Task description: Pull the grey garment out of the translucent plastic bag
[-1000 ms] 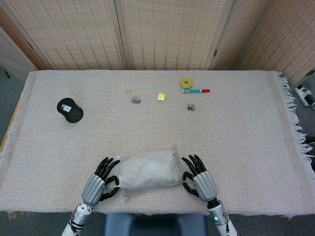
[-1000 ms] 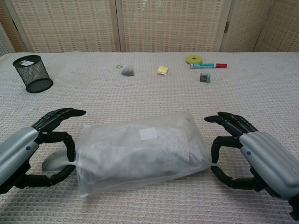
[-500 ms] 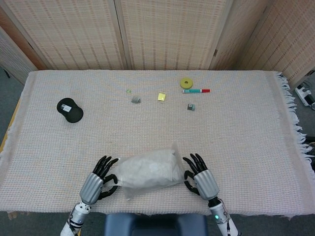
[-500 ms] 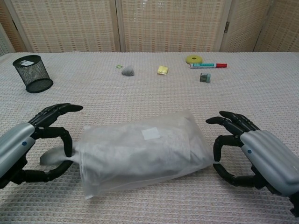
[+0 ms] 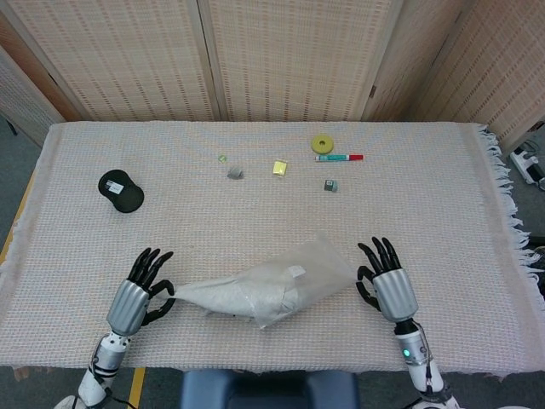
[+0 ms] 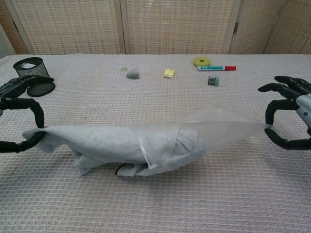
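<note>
The grey garment [image 5: 213, 294] [image 6: 97, 145] lies stretched along the table's near side, its left part drawn out of the translucent plastic bag [image 5: 322, 264] [image 6: 223, 127] and its right part still inside. My left hand [image 5: 136, 294] [image 6: 17, 116] pinches the garment's left end between thumb and finger. On the other side, my right hand [image 5: 387, 285] [image 6: 291, 119] pinches the bag's right tip. Garment and bag are pulled taut between the two hands. A white label [image 5: 295, 273] shows on the bag.
A black mesh cup [image 5: 121, 190] [image 6: 34, 76] stands at the left. At the back lie a grey lump [image 5: 235, 173], a small yellow piece [image 5: 280, 168], a yellow tape roll [image 5: 322, 143], a marker [image 5: 339, 158] and a small box [image 5: 330, 185]. The tablecloth fringe [image 5: 511, 213] marks the right edge.
Both hands have moved apart, left hand leftward and right hand rightward. The compact bundle has been stretched out, and the garment's left part has slid out of the bag.
</note>
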You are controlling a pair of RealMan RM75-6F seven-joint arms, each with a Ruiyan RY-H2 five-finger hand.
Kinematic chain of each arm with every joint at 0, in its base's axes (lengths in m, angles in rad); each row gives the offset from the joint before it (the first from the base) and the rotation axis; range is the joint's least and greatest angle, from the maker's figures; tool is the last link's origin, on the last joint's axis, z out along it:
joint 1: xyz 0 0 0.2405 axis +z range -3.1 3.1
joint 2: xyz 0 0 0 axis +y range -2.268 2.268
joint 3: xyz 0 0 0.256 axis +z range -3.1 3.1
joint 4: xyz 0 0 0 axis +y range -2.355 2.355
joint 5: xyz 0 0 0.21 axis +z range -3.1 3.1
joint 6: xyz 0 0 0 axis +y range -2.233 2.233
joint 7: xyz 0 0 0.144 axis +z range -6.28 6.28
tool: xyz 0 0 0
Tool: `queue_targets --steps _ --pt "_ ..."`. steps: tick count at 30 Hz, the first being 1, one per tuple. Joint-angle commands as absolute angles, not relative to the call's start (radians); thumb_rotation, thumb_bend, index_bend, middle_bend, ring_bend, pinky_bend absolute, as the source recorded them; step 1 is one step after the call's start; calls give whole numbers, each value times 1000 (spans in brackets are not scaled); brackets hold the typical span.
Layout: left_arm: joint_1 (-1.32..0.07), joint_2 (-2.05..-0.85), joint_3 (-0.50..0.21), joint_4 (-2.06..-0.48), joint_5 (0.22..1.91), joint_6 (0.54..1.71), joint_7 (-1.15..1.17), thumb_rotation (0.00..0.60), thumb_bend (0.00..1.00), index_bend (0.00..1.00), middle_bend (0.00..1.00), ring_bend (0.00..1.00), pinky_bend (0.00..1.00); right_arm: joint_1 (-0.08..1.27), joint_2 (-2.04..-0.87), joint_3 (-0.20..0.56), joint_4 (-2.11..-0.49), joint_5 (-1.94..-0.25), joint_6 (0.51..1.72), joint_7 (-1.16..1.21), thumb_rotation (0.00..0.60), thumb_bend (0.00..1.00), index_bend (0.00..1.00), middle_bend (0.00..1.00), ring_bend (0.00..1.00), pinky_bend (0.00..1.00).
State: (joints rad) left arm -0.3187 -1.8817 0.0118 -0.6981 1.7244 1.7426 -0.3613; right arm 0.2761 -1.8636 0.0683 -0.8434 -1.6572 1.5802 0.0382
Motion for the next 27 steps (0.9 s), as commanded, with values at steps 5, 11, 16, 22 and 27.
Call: queue_targets --steps 5,11,16,22,27 --pt "-329 -1802 -58 -624 1630 1682 -396 599 577 751 149 0 0 281 -1741 138 -935 -1580 1562 3 600 569 681 161 0 0" --pt "-306 -1749 -11 -734 1633 1618 -425 584 370 443 78 0 0 260 -1697 115 -983 -1569 1544 5 600 522 544 130 0 0" --pt "-304 -1671 19 -934 1644 1575 -390 536 152 93 11 0 0 231 -1615 83 -1099 -1564 1526 -38 600 311 59 6 0 0" --pt "-294 -1539 33 -1156 1650 1558 -248 535 109 80 0 0 0 142 -1439 22 -1374 -1587 1596 -204 600 118 0 0 0 0" --pt "-277 -1311 82 -1441 1564 1412 -31 528 107 132 0 0 0 77 -1298 -16 -1565 -1609 1653 -344 600 109 0 0 0 0"
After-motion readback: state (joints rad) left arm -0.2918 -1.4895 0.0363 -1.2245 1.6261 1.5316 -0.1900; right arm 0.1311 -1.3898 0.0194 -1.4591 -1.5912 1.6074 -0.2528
